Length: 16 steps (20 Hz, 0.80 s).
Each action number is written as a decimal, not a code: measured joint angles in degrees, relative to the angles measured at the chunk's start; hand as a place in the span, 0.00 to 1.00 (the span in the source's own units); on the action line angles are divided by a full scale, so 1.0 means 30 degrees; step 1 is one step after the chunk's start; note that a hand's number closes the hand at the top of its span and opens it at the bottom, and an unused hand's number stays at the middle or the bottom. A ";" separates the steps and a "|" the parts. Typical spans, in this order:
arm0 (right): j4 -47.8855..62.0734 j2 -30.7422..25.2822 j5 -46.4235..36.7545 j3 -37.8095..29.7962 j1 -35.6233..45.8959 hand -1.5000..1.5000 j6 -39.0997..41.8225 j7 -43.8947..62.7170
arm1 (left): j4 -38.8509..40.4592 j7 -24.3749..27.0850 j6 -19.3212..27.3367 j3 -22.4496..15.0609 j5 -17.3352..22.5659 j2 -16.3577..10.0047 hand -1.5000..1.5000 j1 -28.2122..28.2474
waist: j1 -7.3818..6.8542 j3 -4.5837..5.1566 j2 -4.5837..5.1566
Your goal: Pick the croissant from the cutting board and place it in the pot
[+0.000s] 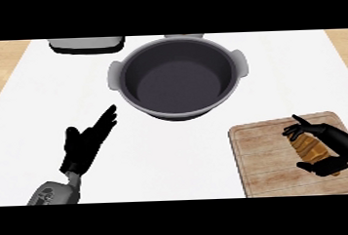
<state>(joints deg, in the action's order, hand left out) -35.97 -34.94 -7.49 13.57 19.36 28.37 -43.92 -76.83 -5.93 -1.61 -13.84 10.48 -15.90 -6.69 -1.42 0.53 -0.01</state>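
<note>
Kitchen: white counter (178, 153), grey pot (143, 62), wooden cutting board (268, 155).

We see a white bench (178, 158) edged with tan wood at both sides, carrying a grey pot (177, 75) that is dark charcoal inside. The board (268, 160) is pale brown with fine grain lines, and the croissant (309, 149) is golden brown with darker bands. The left hand (83, 144) and right hand (334, 139) are black.

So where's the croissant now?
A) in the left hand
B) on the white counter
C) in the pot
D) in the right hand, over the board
D: the right hand curls round the croissant over the board; the pot holds nothing and the left hand is open.
</note>
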 measured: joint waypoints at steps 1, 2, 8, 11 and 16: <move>0.0138 0.0031 0.0048 0.0076 0.0009 1.00 -0.0078 -0.0182 | -0.0114 -0.0079 0.0096 -0.0114 -0.0068 0.0147 0.50 0.0043 | -0.0022 0.0018 -0.0014; 0.0237 0.0125 0.0113 0.0146 -0.0035 1.00 -0.0213 -0.0355 | 0.0008 -0.0056 0.0077 -0.0018 -0.0071 0.0107 0.50 -0.0016 | -0.0014 0.0054 -0.0024; 0.0422 0.0295 0.0917 0.0352 -0.0203 1.00 -0.0401 -0.1073 | -0.0200 -0.0183 -0.0002 0.0082 -0.0058 0.0091 0.50 0.0053 | -0.0021 0.0093 -0.0063; 0.0495 0.0462 0.1281 0.0277 -0.0255 1.00 -0.0940 -0.1713 | -0.0142 -0.0038 -0.0022 0.0190 -0.0074 0.0112 0.50 0.0123 | 0.0013 0.0062 -0.0032; 0.1674 0.0981 0.1858 -0.0100 0.2078 1.00 -0.1237 -0.1323 | -0.0006 -0.0132 -0.0100 -0.0154 -0.0356 0.0443 0.50 -0.0281 | -0.0498 -0.0157 0.0256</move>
<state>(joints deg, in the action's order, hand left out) -30.94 -31.99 -1.92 13.27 25.59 24.66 -47.89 -76.85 -6.33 -1.91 -14.30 9.41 -14.57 -7.54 -2.92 0.06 0.76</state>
